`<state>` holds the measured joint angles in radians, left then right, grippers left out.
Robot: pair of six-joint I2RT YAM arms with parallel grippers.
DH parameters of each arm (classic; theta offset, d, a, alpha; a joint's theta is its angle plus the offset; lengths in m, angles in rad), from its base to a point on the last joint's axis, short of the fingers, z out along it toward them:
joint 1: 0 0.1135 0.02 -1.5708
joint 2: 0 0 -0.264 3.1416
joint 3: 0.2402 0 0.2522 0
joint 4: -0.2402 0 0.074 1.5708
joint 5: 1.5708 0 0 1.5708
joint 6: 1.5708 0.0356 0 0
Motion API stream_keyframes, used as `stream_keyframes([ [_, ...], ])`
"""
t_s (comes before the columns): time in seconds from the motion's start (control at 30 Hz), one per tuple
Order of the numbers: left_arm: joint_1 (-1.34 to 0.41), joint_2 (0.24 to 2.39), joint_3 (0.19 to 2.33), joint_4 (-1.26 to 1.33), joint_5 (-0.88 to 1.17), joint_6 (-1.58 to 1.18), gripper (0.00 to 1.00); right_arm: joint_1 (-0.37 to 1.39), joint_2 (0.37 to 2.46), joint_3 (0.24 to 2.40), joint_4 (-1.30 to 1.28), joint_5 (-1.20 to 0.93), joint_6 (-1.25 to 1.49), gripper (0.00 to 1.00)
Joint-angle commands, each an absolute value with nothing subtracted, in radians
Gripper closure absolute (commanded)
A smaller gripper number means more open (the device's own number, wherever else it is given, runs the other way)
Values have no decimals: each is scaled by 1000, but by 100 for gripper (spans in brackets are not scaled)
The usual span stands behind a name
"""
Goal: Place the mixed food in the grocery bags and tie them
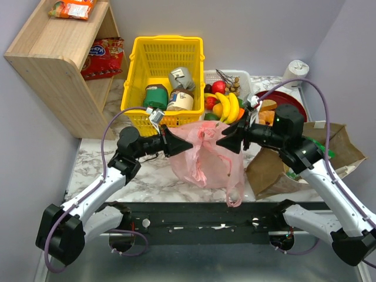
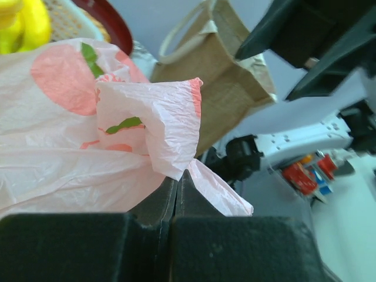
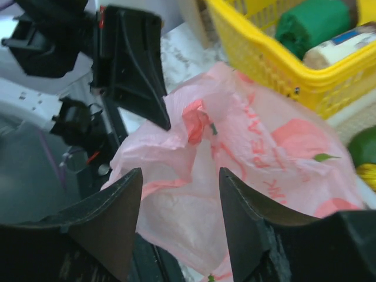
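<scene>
The left fingers (image 2: 164,202) are pressed together on a twisted fold at the top of the pink plastic bag (image 2: 88,147), pinching it. The right fingers (image 3: 126,194) stand spread just short of the same bag, holding nothing. The bag sits on the table (image 1: 88,155) between both arms. The brown paper bag (image 1: 267,170) is just beside it on the right, and the bananas (image 1: 230,107) are behind it, next to the yellow basket (image 1: 141,70).

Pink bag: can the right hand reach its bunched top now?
Probably yes: the right hand stands open just before the pink bag, nothing between; the left hand pinches its other side.
</scene>
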<state>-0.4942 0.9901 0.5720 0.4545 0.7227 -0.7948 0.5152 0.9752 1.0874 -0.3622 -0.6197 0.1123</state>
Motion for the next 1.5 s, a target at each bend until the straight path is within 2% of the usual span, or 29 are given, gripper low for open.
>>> stream_keyframes([
  [0.0,-450,1012,572,678,1015,-916,100,515,1015,953,-224,-827,250,43],
  [0.23,-403,1015,589,657,1031,-905,100,606,1042,796,-34,-812,367,43],
  [0.4,-394,1020,591,637,1023,-888,100,679,1072,759,83,-801,405,38],
  [0.63,-382,1006,615,512,1000,-796,100,709,966,752,66,-660,399,38],
  [0.83,-380,1022,615,525,1011,-798,100,709,1075,752,81,-655,373,37],
  [0.87,-380,1022,614,537,1012,-805,100,707,1097,753,95,-660,367,35],
  [0.9,-380,1023,611,544,1017,-810,100,709,1129,761,107,-661,358,28],
  [1.03,-380,1025,604,555,1020,-813,100,719,1196,796,106,-666,286,24],
  [1.27,-380,1034,591,604,1025,-838,100,744,1287,761,310,-776,324,25],
  [1.47,-379,1025,583,606,1023,-841,100,778,1312,720,477,-770,347,25],
])
